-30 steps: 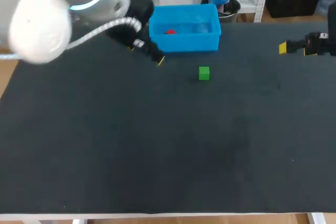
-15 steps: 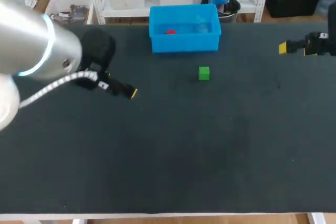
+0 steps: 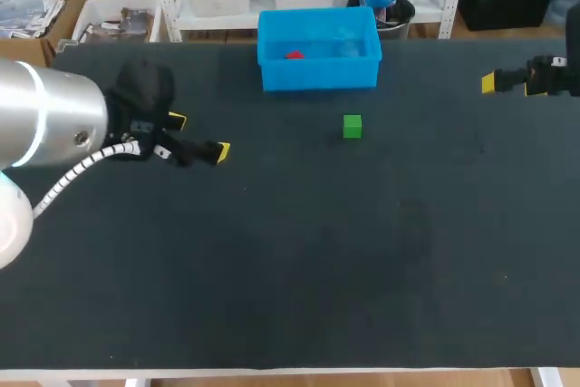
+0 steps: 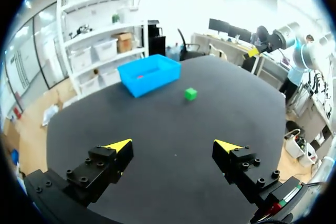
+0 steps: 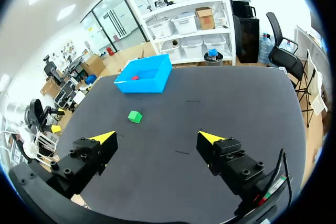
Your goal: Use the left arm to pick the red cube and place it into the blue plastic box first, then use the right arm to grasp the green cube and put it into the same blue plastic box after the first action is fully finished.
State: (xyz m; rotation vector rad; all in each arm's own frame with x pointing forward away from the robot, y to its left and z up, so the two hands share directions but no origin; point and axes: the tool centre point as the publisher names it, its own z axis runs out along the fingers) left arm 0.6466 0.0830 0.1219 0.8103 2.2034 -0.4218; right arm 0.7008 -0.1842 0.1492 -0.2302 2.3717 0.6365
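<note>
Left hand (image 3: 199,136) gapes; red cube (image 3: 294,54) in plastic box (image 3: 317,74).

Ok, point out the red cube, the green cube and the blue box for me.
red cube (image 3: 294,54), head view, its top face.
green cube (image 3: 352,126), head view, centre of the cube.
blue box (image 3: 319,75), head view, front wall.

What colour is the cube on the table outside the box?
Green; the cube shows clearest in the head view, near the blue plastic box.
</note>
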